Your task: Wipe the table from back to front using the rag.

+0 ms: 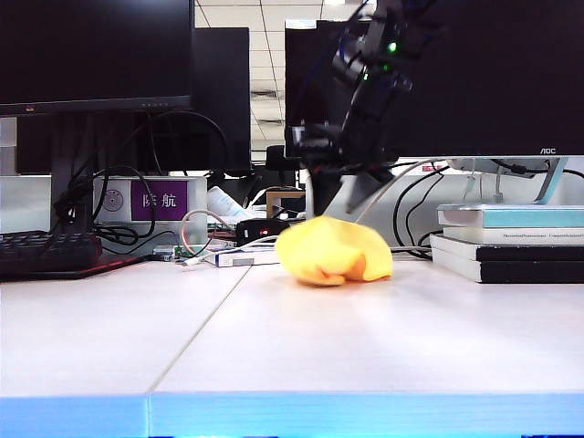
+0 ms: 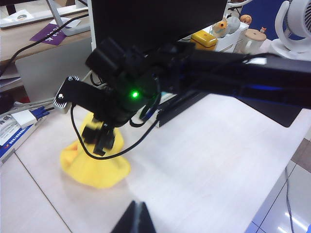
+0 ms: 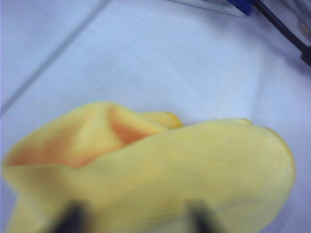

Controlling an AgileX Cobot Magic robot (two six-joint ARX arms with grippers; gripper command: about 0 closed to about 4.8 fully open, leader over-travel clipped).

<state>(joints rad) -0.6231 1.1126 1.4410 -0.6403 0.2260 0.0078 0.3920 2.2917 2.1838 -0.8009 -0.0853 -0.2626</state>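
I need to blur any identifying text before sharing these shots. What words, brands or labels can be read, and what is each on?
"AOC": on the bottom bezel of the monitor at the right in the exterior view.
"际航": white characters on the purple label of the grey box behind the table.
Book spines in the stack at right: print too small to read.
Wrist views: nothing legible.

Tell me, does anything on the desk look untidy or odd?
Yes: the rag lies bunched in a lump on the table, not spread flat. The right gripper is just above it, jaws apart. The left gripper waits aside.
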